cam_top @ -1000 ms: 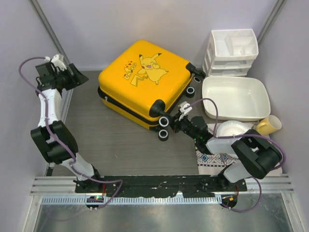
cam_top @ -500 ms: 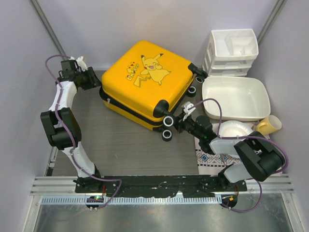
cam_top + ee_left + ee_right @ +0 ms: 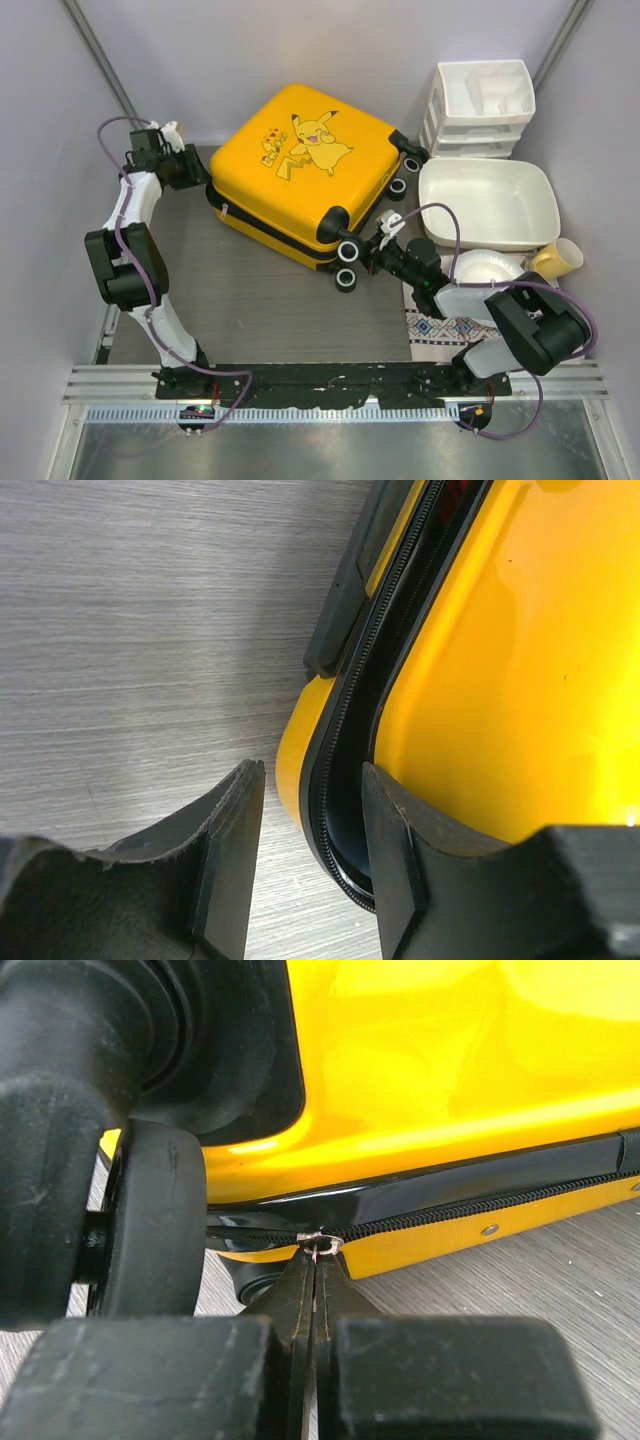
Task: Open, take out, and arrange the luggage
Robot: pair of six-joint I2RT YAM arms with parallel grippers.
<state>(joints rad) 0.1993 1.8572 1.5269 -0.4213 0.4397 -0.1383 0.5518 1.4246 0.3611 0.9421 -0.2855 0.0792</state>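
- Yellow luggage (image 3: 300,170) has shifted; my left gripper (image 3: 308,800) now straddles its 9 o'clock corner, jaws apart, bracing
- Right gripper (image 3: 318,1265) pinches the zipper pull (image 3: 320,1243) at 5 o'clock: unzipping comes next, I judge

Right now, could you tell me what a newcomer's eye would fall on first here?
The large yellow hard-shell suitcase with a cartoon print lies flat centre-back. The right gripper is shut on its metal zipper pull beside a black wheel; the left gripper has open jaws flanking its left corner.

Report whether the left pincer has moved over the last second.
Yes. The left pincer swung right, away from the left wall, to the luggage's corner.
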